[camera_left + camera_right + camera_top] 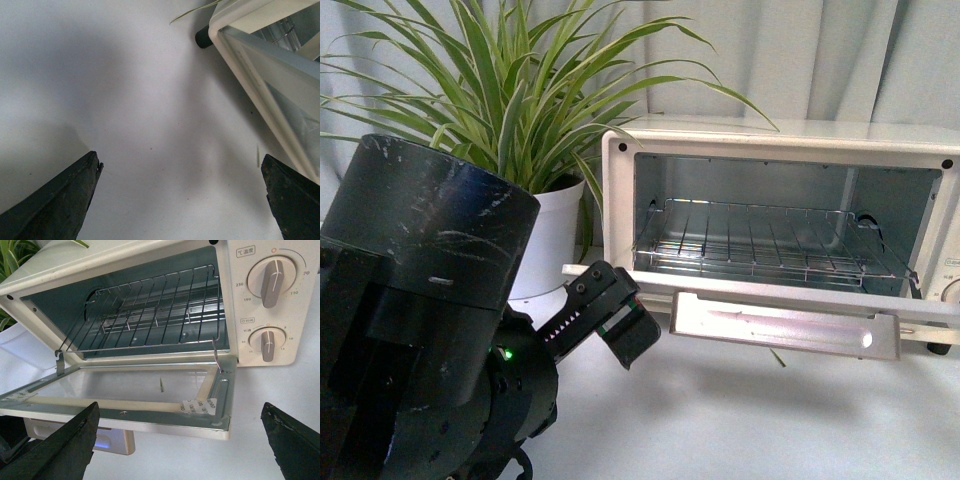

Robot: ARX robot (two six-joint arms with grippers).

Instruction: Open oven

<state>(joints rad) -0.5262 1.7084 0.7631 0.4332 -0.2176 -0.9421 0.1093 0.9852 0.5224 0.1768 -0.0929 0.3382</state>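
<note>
The cream-white oven point(770, 135) stands at the right with its glass door point(130, 385) dropped down flat and open. Its silver bar handle point(785, 330) faces me, and the wire rack point(760, 240) shows inside. My left gripper point(615, 320) is open and empty, just left of the door's left corner. In the left wrist view point(182, 195) it hangs over bare table, with the door corner point(260, 70) beside it. My right gripper point(180, 440) is open and empty, just in front of the door's front edge. It is out of the front view.
A striped-leaf plant in a white pot point(550, 235) stands left of the oven. My left arm's black body point(420, 300) fills the lower left. Two knobs point(272, 282) sit on the oven's right panel. White table point(770, 420) lies in front, and a grey curtain hangs behind.
</note>
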